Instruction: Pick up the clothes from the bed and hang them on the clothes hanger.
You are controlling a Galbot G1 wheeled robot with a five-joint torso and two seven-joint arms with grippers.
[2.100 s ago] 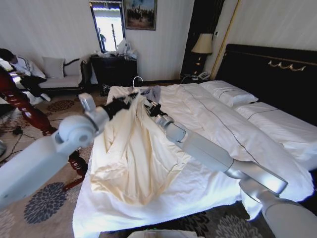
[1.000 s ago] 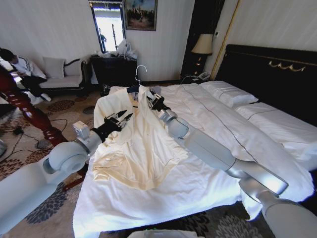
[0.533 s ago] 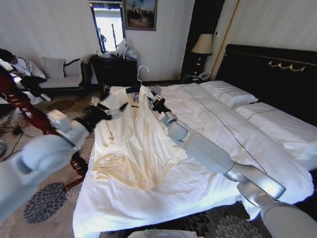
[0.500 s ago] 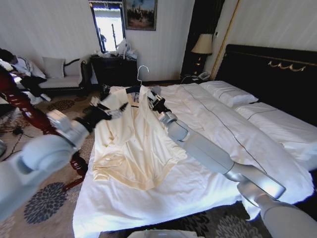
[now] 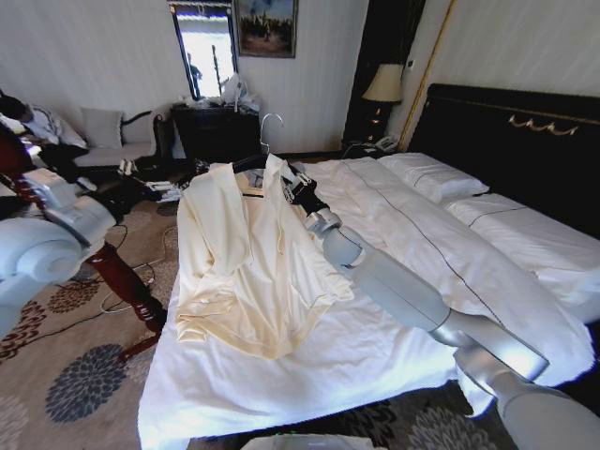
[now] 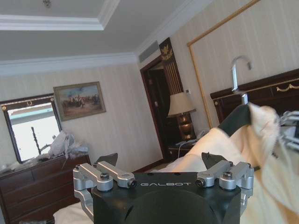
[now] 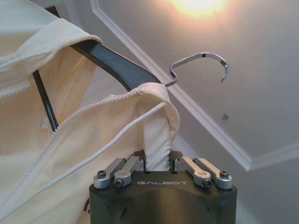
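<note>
Right claw (image 5: 298,190) up over the far corner of the bed (image 5: 394,244), clenched on a fold of the clothes (image 5: 248,253); in the right wrist view, right claw (image 7: 159,161) pinching cream fabric (image 7: 93,130) between its two fingers, just beneath the collar; clothes hanger (image 5: 251,161) already threaded inside the garment, black arm poking out at the shoulder (image 7: 114,63), silver hook standing clear above; top of the garment lifted off the sheets, one shoulder draped over the hanger's arm, lower hem still spread on the white bedding near the bed's edge; zip edge running down the open front; left claw (image 5: 155,185) out wide over the carpet, close to the garment, beside the dark red wooden post (image 5: 112,272); from the left wrist view, left claw (image 6: 163,175) released, fingers spread with nothing between them, hanger hook (image 6: 239,74) and cream cloth (image 6: 261,140) off to one side; black headboard (image 5: 525,141) with gold ornament behind the pillows.
</note>
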